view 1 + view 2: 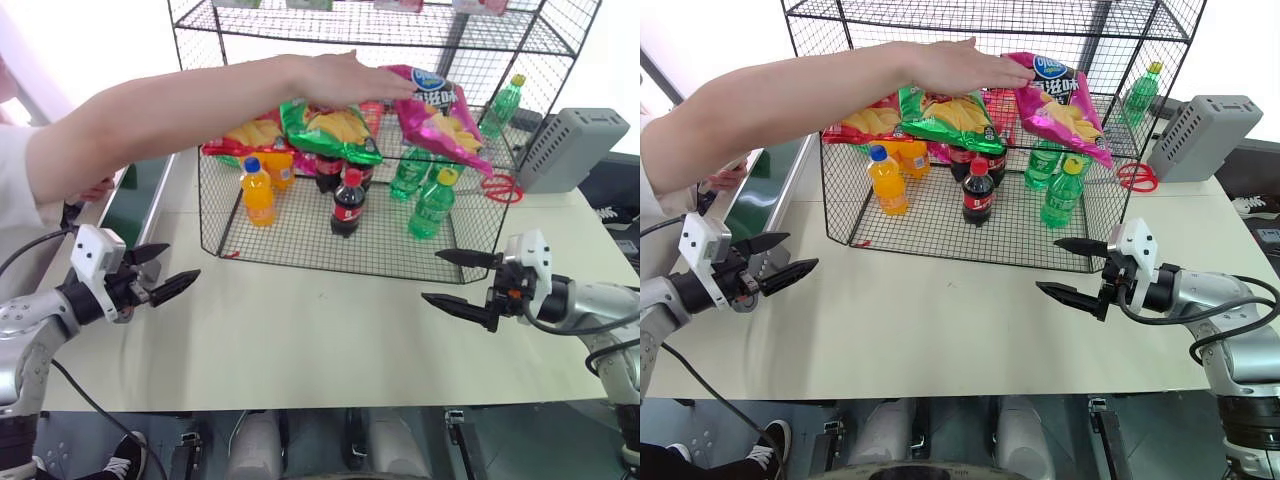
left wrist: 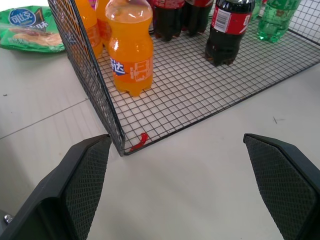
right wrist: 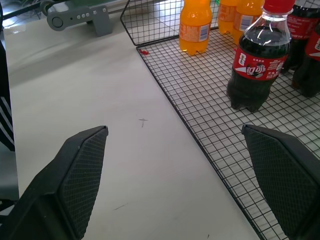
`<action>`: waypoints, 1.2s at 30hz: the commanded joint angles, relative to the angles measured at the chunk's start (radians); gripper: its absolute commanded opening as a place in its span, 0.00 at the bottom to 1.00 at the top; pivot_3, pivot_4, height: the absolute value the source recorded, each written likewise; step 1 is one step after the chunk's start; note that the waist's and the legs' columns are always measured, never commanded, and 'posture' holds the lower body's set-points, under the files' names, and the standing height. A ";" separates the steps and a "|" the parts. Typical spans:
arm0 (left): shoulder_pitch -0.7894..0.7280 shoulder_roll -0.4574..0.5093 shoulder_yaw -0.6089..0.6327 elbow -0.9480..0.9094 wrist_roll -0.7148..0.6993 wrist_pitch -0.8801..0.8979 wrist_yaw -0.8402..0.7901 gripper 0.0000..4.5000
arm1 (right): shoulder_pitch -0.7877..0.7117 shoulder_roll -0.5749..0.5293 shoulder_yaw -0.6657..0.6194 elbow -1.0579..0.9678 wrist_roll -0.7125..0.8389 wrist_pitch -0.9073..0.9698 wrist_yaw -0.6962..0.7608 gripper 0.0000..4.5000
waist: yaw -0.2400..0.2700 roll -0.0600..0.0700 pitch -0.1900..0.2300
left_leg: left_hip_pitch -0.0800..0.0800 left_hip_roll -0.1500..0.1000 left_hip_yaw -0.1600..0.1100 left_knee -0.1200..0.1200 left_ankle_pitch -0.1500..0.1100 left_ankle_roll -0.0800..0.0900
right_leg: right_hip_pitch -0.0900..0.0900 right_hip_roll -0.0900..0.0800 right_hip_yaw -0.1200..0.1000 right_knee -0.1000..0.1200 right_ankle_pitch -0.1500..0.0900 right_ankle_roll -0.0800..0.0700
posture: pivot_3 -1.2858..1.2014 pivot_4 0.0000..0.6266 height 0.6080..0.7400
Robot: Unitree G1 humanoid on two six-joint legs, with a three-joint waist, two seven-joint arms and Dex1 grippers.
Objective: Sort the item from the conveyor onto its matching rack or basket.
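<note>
pink chip bag (image 1: 440, 115) is sitting in the rack (image 1: 300, 235), upper centre-right, a person's hand (image 1: 345, 80) touching it, long axis slanting down-right. right gripper (image 1: 462, 280) is hanging nearer, below it; left gripper (image 1: 160, 272) lower left. both are standing with fingers apart, empty.

A pale table (image 1: 330, 340) carries a tall black wire rack (image 1: 300, 240) at its middle. Beside the rack's right end lie red scissors (image 1: 502, 187), with a grey slatted box (image 1: 570, 148) just beyond them. Along the left edge runs a dark-green conveyor (image 1: 135, 195). A green chip bag (image 2: 30, 30) lies flat on the tabletop outside the rack, apparently near its left side.
</note>
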 commanded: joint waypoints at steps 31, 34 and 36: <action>-0.080 -0.007 -0.034 0.035 0.040 -0.040 -0.015 1.00 | -0.077 -0.004 -0.015 0.022 -0.026 -0.032 0.008 0.99 | 0.000 0.000 0.000 | 0.000 0.000 0.000 0.000 0.000 0.000 | 0.000 0.000 0.000 0.000 0.000 0.000 | 0.52 0.24 1.00; -0.065 -0.003 -0.026 0.024 0.037 -0.038 -0.017 1.00 | -0.089 0.001 0.000 0.027 -0.033 -0.038 0.008 0.99 | 0.000 0.000 0.000 | 0.000 0.000 0.000 0.000 0.000 0.000 | 0.000 0.000 0.000 0.000 0.000 0.000 | 0.52 0.24 1.00; -0.051 0.006 -0.016 0.012 0.029 -0.027 -0.023 1.00 | -0.091 0.007 0.008 0.027 -0.033 -0.042 0.011 0.99 | 0.000 0.000 0.000 | 0.000 0.000 0.000 0.000 0.000 0.000 | 0.000 0.000 0.000 0.000 0.000 0.000 | 0.52 0.24 1.00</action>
